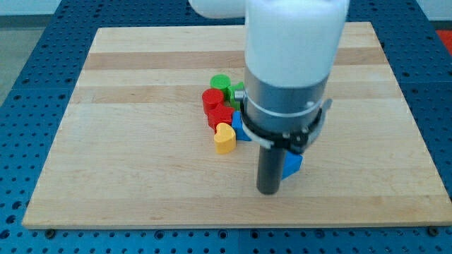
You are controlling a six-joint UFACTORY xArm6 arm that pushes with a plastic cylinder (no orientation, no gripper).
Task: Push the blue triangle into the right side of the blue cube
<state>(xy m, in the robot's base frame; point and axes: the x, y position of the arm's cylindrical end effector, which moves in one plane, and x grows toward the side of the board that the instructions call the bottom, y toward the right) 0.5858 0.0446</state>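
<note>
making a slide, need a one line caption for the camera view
My tip rests just left of the blue triangle, with the blue cube up-left in a cluster of red, green and yellow blocks.

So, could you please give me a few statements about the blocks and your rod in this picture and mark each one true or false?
1. My tip is at the view's left of the blue triangle, close beside it. True.
2. The yellow block sits at the view's top edge of the board. False: it lies at the lower left of the cluster, near the board's middle.
3. The blue cube is partly hidden behind my arm. True.
4. The green block is the cluster's lowest piece in the view. False: it is at the cluster's top, above the red blocks.
5. The blue triangle lies at the view's lower right of the cluster. True.
</note>
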